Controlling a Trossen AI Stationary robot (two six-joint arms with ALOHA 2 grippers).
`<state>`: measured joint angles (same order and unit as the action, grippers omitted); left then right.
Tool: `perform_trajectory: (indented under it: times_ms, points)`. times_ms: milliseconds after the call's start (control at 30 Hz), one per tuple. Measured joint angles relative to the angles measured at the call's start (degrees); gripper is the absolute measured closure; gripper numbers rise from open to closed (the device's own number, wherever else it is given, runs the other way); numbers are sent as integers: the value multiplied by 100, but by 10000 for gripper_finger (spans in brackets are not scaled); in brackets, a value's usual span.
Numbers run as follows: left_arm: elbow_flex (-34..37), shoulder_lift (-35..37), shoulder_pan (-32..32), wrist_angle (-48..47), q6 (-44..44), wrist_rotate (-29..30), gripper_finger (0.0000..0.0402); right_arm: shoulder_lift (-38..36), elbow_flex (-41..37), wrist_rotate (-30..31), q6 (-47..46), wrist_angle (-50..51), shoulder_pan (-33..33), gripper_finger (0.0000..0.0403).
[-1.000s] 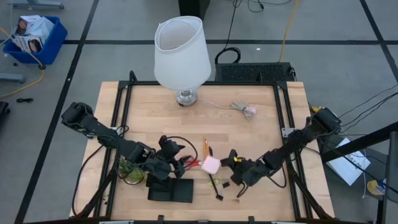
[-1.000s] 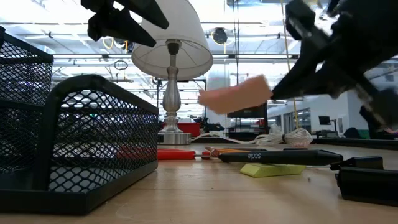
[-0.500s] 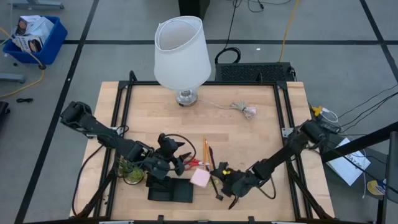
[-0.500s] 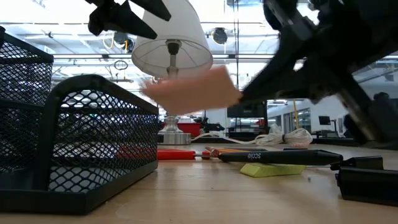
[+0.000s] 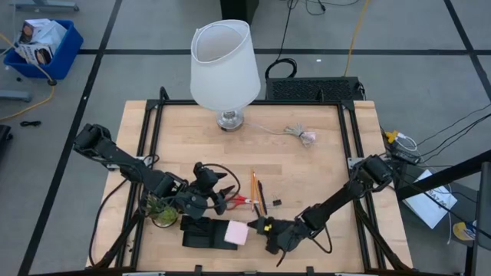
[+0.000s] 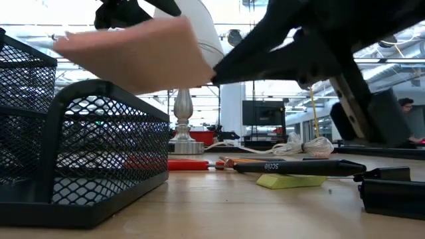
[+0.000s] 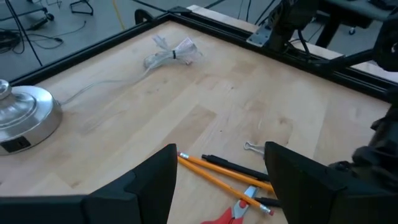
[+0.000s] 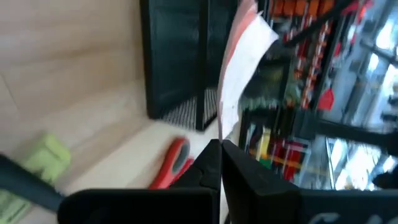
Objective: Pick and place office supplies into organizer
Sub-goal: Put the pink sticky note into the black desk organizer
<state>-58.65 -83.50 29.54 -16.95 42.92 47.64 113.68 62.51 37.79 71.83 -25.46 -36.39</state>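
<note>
My right hand [image 5: 257,227] has carried the sticky pad [image 5: 237,233] from mid-table to just over the tray [image 5: 201,237], pinched shut on it (not released); scissors [image 5: 244,202], pencils [image 5: 254,186] remain out. Left hand [image 5: 222,196] hovers part-open, empty.

The scissors [image 7: 235,210] are cut off by the left wrist view's edge, handles only partly showing.

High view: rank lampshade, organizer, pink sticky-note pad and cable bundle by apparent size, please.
1. Lampshade, though it stands nearer the camera.
2. Organizer, partly covered by the pad.
3 and 4. Sticky-note pad and cable bundle look alike; no ranking.
</note>
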Motion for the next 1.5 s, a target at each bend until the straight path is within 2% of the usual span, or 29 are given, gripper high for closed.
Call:
perform_trajectory:
  times_ms: [100,300,567,733,833,1033,1500]
  points:
    - [0,0,2,29,-53,-2,158,3,140,-70,158,-2,72,403]
    - [0,0,2,33,-78,-53,158,3,257,-741,273,-1,279,403]
    - [2,-2,22,44,-102,-63,158,100,295,-1334,198,-242,487,403]
    - [2,-2,20,85,-81,-95,158,603,612,-1113,579,-348,525,403]
    - [4,-2,26,97,-58,-117,158,879,813,-636,738,-349,531,403]
    - [4,-2,123,98,-59,-122,158,860,825,-343,709,-336,592,403]
    - [4,-2,205,107,-87,-127,158,840,825,-650,833,-304,461,396]
